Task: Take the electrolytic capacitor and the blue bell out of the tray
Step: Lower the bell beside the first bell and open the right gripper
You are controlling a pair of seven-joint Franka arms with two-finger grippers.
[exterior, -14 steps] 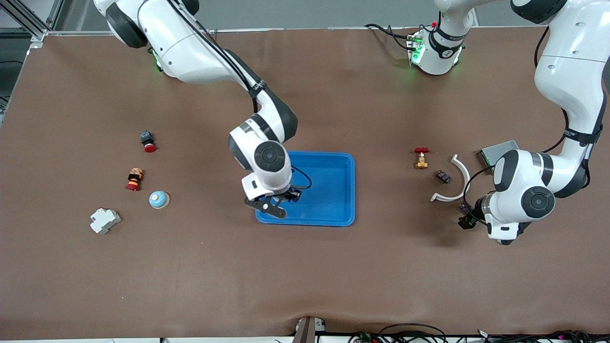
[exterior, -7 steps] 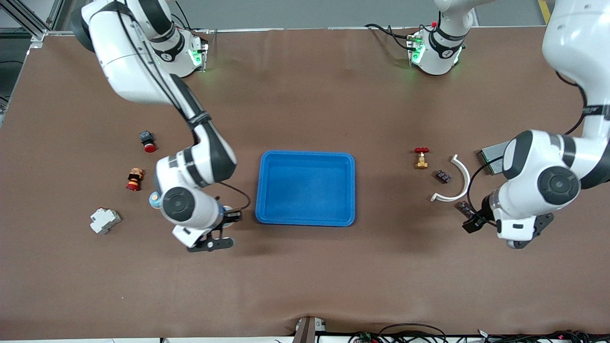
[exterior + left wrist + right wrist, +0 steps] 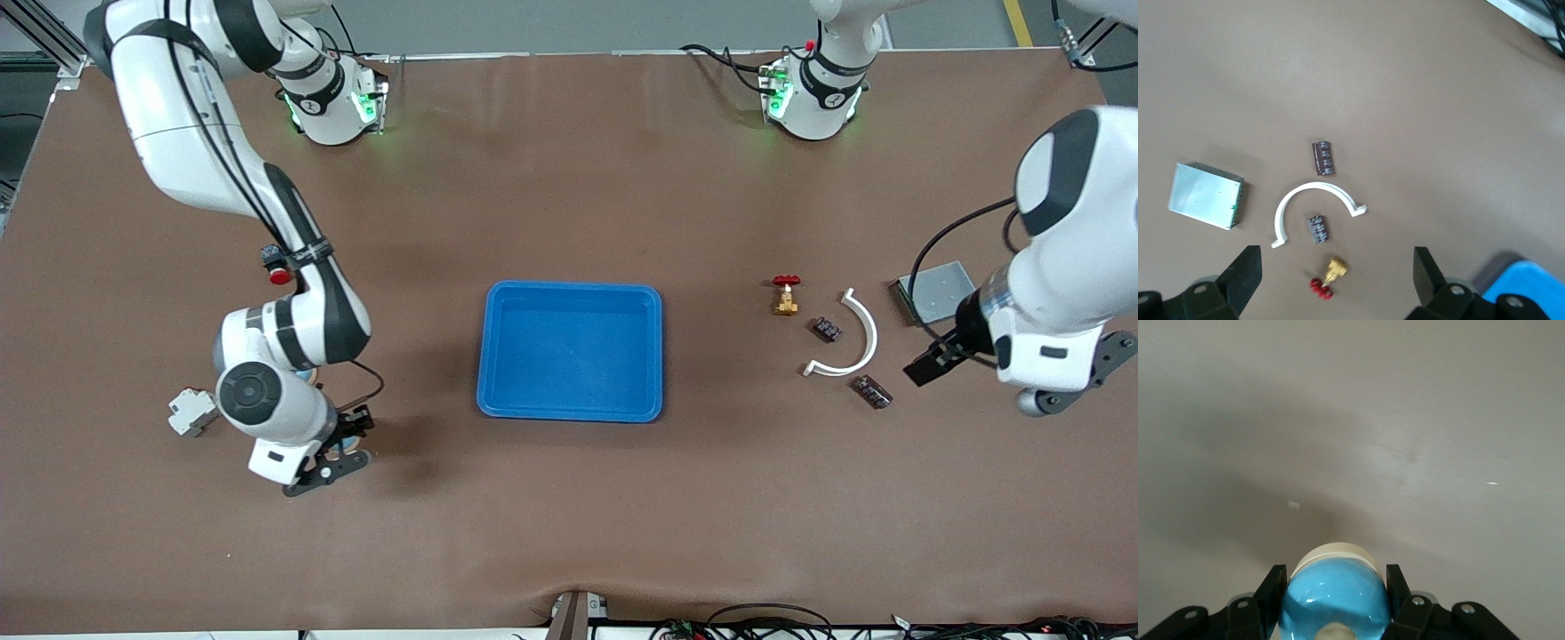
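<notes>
Right gripper (image 3: 1331, 603) clamps blue bell (image 3: 1333, 595), dome toward wrist, over table beside tray (image 3: 570, 351); left gripper (image 3: 1338, 280) fully spread, empty.

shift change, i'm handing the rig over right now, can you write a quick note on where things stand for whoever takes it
Right gripper: shut on the blue bell, over bare table toward the right arm's end, clear of the tray.
Left gripper: open, holding nothing, up over the small parts at the left arm's end; moving.
Tray: nothing visible in it.
Done: bell is out of the tray.
Left: set the bell down and release. I can't single out the electrolytic capacitor among the small parts on the table, so confirm it.
</notes>
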